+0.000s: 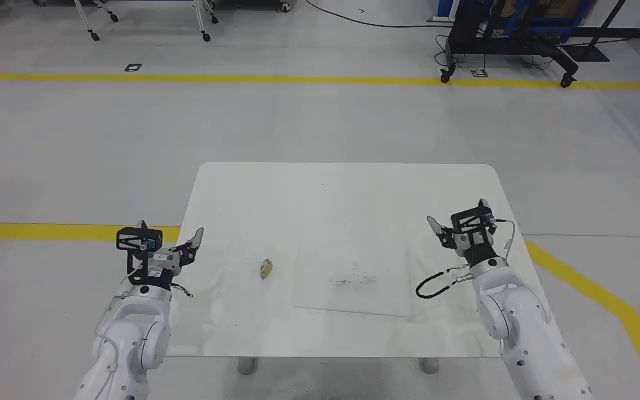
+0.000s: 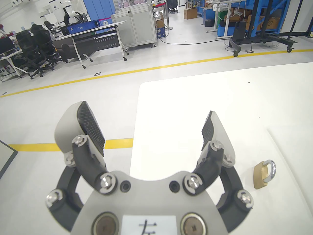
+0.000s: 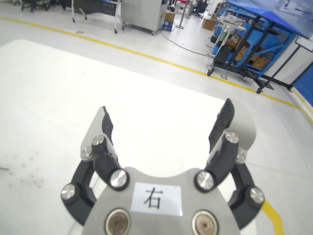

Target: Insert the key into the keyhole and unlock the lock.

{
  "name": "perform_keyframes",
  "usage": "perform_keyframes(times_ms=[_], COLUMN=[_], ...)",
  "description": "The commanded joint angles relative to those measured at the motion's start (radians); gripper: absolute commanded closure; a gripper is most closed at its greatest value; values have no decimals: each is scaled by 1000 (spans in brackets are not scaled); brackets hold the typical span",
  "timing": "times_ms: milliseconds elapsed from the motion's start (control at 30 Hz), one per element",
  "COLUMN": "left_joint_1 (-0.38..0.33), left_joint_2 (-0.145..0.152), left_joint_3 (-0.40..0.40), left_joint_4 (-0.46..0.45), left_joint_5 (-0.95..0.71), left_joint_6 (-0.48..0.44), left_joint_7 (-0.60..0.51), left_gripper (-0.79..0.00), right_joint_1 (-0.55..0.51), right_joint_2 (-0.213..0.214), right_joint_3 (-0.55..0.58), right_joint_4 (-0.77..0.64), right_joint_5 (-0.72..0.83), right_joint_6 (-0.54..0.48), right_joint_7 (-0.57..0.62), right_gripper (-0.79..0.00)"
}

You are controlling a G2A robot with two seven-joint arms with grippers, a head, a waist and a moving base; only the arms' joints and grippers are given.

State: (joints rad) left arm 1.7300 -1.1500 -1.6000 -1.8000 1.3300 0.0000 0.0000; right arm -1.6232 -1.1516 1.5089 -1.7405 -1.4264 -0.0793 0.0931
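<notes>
brass padlock (image 1: 266,268) on the table (image 1: 350,200) — a blob from top, steel shackle (image 2: 271,170) clear in left wrist view; left gripper (image 2: 149,118), right gripper (image 3: 168,113) jaws apart, empty.

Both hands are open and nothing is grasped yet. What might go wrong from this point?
1. The padlock lies flat and loose on the table, so the open left hand may push it away rather than pinch it.
2. What may be the key is only faint marks on the clear sheet; the open right hand might miss it.
</notes>
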Motion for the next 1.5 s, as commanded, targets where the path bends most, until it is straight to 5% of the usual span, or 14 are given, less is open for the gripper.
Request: perform_keyframes(times_ms=[0, 367, 767, 900, 1033, 1200, 1467], left_joint_1=[0, 0, 0, 0, 0, 0, 0], left_joint_2=[0, 0, 0, 0, 0, 0, 0], left_joint_3=[0, 0, 0, 0, 0, 0, 0], left_joint_4=[0, 0, 0, 0, 0, 0, 0], left_joint_5=[0, 0, 0, 0, 0, 0, 0], left_joint_6=[0, 0, 0, 0, 0, 0, 0], left_joint_7=[0, 0, 0, 0, 0, 0, 0], left_gripper=[-785, -785, -785, -785, -785, -785, -785], right_joint_1=[35, 210, 371, 395, 412, 448, 477], right_joint_2=[-2, -12, 11, 15, 9, 1, 1], right_joint_3=[-30, -229, -314, -356, -418, -470, -514], right_joint_4=[27, 182, 369, 392, 410, 454, 483], right_joint_5=[-14, -57, -171, -245, -302, -314, -331], right_joint_6=[-26, -367, -892, -920, -903, -898, -921], right_joint_7=[7, 16, -226, -257, -258, -248, -277], right_gripper=[-785, -785, -785, -677, -477, -379, -326])
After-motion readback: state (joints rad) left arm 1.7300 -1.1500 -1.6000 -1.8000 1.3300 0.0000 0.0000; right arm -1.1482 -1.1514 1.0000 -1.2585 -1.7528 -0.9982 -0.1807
